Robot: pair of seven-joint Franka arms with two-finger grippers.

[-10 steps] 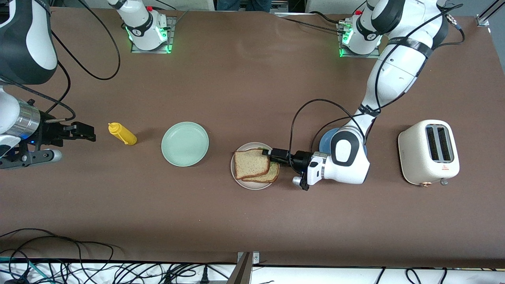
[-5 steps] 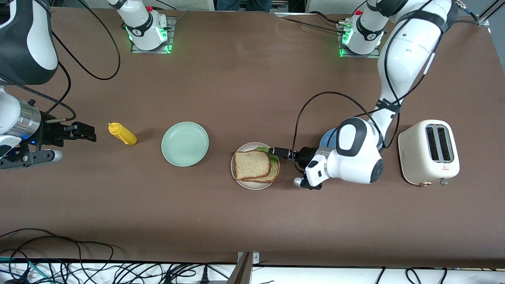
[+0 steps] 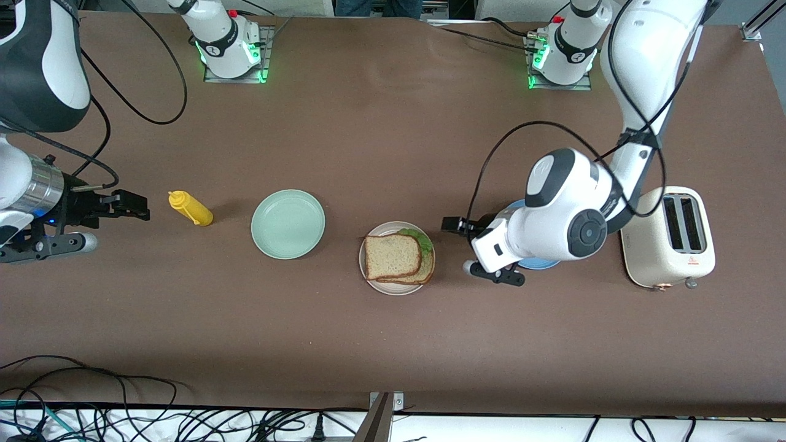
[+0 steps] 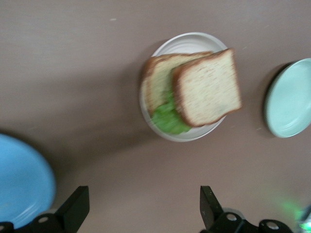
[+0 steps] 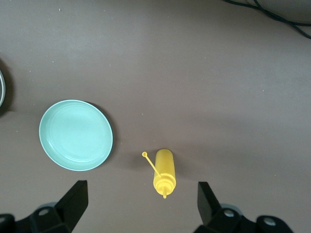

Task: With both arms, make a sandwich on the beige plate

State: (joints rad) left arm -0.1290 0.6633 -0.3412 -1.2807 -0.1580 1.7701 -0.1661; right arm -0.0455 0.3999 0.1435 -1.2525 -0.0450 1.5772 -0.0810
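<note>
The sandwich (image 3: 398,258) lies on the beige plate (image 3: 385,228): two tan bread slices, the top one shifted off the lower, with green lettuce (image 3: 422,237) poking out. In the left wrist view the sandwich (image 4: 206,87) and lettuce (image 4: 167,119) sit on the plate (image 4: 192,38), apart from the gripper. My left gripper (image 3: 452,224) hangs open and empty over bare table between the beige plate and the blue plate, its fingers (image 4: 77,204) wide apart around the gripper's midpoint (image 4: 143,196). My right gripper (image 3: 132,205) waits open and empty (image 5: 141,191) beside the yellow bottle.
A yellow squeeze bottle (image 3: 191,209) (image 5: 163,172) lies near the right gripper. A mint-green plate (image 3: 287,224) (image 5: 75,135) stands between bottle and beige plate. The blue plate (image 3: 540,264) (image 4: 22,179) is mostly under the left wrist. A white toaster (image 3: 668,236) stands at the left arm's end.
My left gripper has drawn back from the sandwich toward the blue plate and risen, leaving the top slice on the plate. The right arm has not moved.
</note>
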